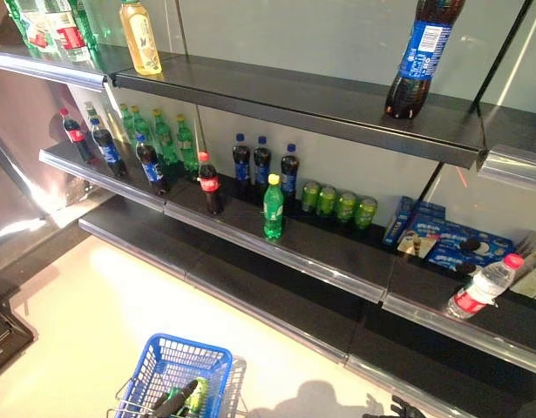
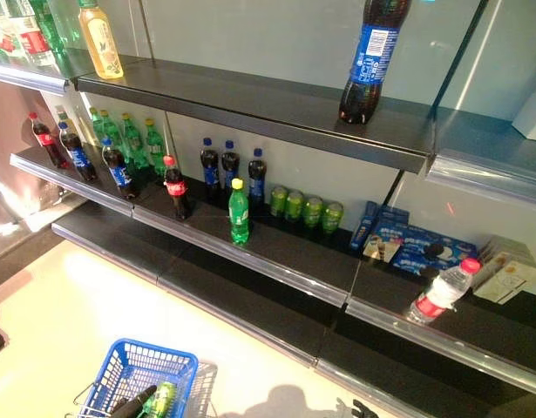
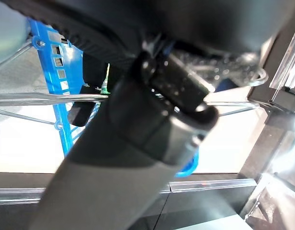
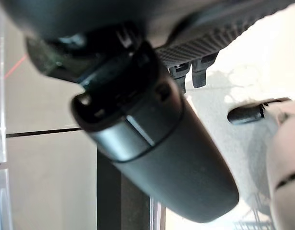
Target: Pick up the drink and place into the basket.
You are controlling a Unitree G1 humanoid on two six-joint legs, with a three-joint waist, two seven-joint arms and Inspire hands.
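The blue basket [image 1: 191,345] hangs low at the left. My left hand [image 3: 161,120] is shut on its thin wire handles [image 3: 41,97]. A green drink [image 1: 198,394] lies inside the basket. My right hand [image 4: 161,143] is low at the right, open and empty, with its fingertips [image 1: 396,407] well below the shelves. On the middle shelf [image 1: 320,261] stand a green bottle with a yellow cap [image 1: 273,209], a cola bottle with a red cap [image 1: 210,185], dark bottles with blue labels [image 1: 261,164] and green cans [image 1: 337,205].
A large cola bottle [image 1: 422,52] and a yellow tea bottle [image 1: 141,37] stand on the top shelf. A water bottle [image 1: 481,289] stands on the middle shelf at the right, beside blue biscuit boxes [image 1: 451,239]. More bottles [image 1: 154,139] stand at the left.
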